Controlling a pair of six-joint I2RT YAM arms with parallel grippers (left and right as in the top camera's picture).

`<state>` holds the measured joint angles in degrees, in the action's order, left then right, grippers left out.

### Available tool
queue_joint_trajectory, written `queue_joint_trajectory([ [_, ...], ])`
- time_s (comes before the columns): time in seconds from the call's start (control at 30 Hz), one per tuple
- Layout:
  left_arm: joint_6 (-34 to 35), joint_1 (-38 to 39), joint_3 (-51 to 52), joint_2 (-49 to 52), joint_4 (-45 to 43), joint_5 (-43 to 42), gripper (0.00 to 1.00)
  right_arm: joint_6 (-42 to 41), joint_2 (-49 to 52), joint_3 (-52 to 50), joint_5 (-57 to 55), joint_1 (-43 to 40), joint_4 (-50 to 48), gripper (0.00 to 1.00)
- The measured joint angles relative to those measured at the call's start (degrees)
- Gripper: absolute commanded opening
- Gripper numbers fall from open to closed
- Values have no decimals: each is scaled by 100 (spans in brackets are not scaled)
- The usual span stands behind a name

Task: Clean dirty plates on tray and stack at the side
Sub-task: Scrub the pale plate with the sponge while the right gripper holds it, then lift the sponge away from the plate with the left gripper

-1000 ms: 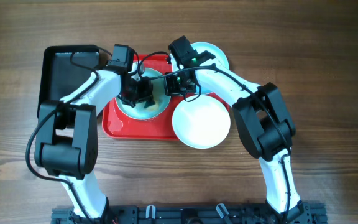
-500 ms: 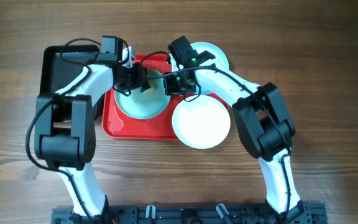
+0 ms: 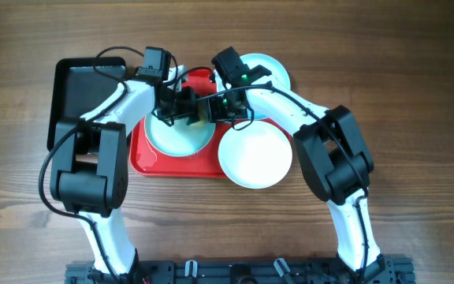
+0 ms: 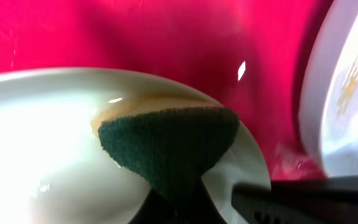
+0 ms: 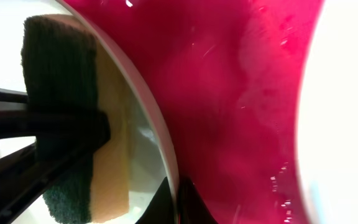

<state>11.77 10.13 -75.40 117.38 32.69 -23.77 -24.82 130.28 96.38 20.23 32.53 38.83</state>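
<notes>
One plate lies on the red tray. My left gripper is shut on a green-and-yellow sponge and presses it on this plate's far right part. My right gripper is shut on the same plate's right rim, fingers pinching it; the sponge shows just beyond. A second plate lies at the tray's front right corner, overlapping its edge. A third plate lies on the tray's back right corner, partly hidden by my right arm.
A black rectangular bin stands left of the tray. A plate with yellow smears shows at the right of the left wrist view. Bare wooden table lies all around.
My left gripper swept the sponge across the plate, first toward the back left, then right toward my right gripper. My right gripper held the rim still.
</notes>
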Motion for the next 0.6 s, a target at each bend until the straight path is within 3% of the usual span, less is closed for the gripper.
queue_joint_trajectory([
  [0.3, -1220, -153, -131, -7, 1386, 39, 4, 68, 0, -2, 122, 129, 61, 4],
  [0.43, -935, -195, -225, -37, 1759, 599, 4, 68, 2, -2, 160, 173, 50, 4],
  [0.6, -173, -367, -625, -28, 2468, 1893, 4, 68, 2, -2, 162, 177, 46, 4],
])
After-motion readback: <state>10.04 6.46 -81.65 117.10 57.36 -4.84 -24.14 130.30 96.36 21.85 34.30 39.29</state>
